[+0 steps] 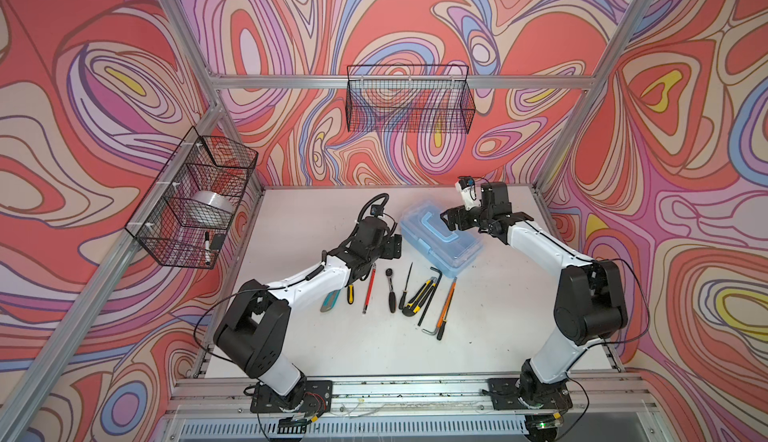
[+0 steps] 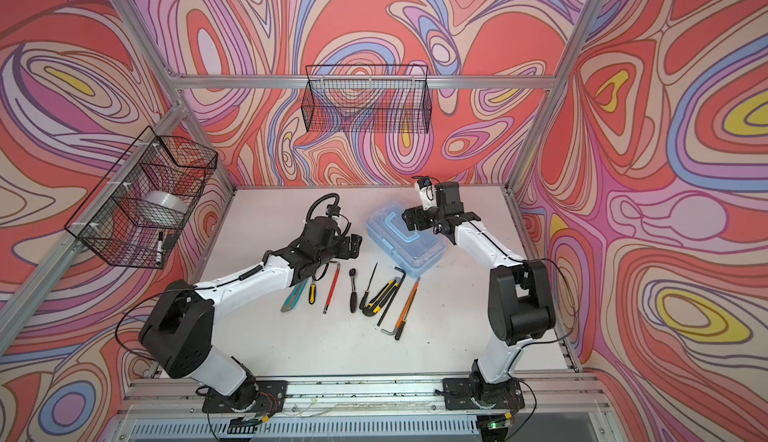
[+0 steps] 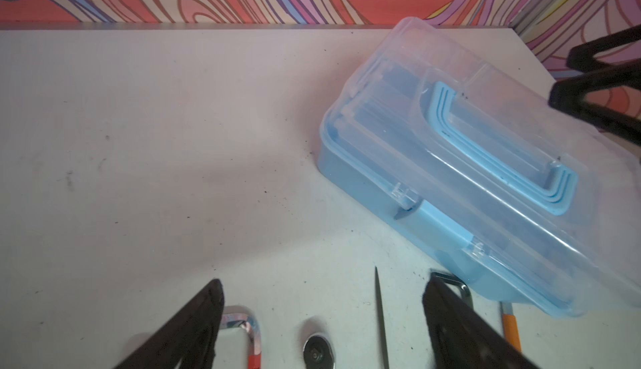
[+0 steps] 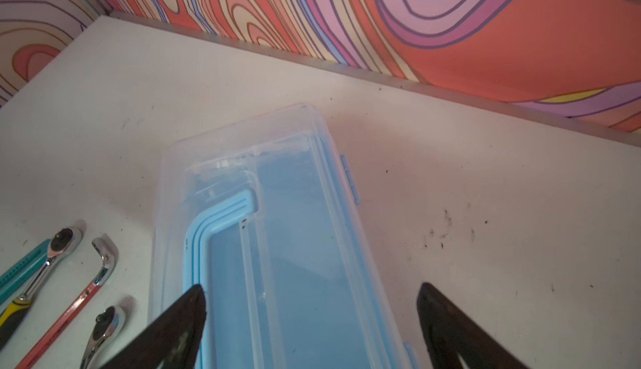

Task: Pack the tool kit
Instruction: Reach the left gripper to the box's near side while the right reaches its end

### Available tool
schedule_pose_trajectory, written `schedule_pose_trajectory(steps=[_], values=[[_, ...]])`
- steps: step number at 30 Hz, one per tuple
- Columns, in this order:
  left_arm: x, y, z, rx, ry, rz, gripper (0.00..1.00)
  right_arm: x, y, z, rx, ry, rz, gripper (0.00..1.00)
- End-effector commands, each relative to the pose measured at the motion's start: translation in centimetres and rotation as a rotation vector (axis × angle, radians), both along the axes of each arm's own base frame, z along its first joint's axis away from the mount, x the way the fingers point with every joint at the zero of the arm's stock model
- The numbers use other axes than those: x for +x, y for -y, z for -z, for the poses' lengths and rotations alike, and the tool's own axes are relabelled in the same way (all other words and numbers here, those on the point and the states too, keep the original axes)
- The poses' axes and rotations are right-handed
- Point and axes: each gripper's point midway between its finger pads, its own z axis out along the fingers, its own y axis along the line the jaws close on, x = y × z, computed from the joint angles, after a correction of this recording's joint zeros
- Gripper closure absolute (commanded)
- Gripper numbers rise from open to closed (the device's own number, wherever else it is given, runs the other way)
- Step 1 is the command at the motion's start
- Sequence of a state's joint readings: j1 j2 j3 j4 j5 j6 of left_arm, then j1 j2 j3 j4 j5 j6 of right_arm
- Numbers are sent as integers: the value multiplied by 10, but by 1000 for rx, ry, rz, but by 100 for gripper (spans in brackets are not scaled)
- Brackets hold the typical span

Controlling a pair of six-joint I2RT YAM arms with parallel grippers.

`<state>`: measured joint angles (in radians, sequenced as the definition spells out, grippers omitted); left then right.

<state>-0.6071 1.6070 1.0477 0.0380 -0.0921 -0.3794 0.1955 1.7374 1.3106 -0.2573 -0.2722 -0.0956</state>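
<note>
The tool kit's light-blue case (image 1: 440, 241) (image 2: 405, 241) lies closed and askew on the white table, its blue handle (image 3: 485, 155) flat on the clear lid. In front of it several hand tools lie in a row: a teal cutter (image 1: 330, 301), a red hex key (image 1: 369, 290), a ratchet (image 1: 390, 290), a yellow-black knife (image 1: 417, 294) and an orange-handled tool (image 1: 446, 303). My left gripper (image 1: 395, 247) (image 3: 322, 287) hangs open over the tools' far ends, holding nothing. Over the case's far end my right gripper (image 1: 451, 220) (image 4: 311, 287) is open, its fingers straddling the lid (image 4: 295, 246).
A black wire basket (image 1: 195, 199) on the left frame rail holds a tape roll (image 1: 210, 211) and a marker. Another wire basket (image 1: 409, 99) hangs on the back rail. Aluminium posts and patterned walls close in the table on three sides.
</note>
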Motion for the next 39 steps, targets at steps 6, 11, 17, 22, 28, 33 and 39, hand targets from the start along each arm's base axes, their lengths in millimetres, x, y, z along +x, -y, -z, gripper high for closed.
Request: schedule_pose_trajectory(steps=[6, 11, 17, 22, 28, 33, 39], values=[[-6, 46, 19, -19, -122, 141, 24, -7, -2, 29, -124, -88, -105, 2], [-4, 65, 24, -25, -150, 188, 28, -1, 5, 38, -176, -89, -87, 2], [-4, 87, 29, -25, -187, 245, 33, 9, 9, 47, -184, -95, -60, 6], [-2, 98, 34, -13, -206, 271, 36, 6, 12, 59, -180, -128, -55, 10], [4, 112, 38, -34, -223, 296, 36, -2, 47, 71, -172, -191, 61, 16], [10, 128, 37, -47, -229, 313, 35, -15, 74, 71, -175, -209, 159, 17], [13, 145, 39, -60, -232, 332, 35, -41, 90, 71, -190, -246, 251, 17]])
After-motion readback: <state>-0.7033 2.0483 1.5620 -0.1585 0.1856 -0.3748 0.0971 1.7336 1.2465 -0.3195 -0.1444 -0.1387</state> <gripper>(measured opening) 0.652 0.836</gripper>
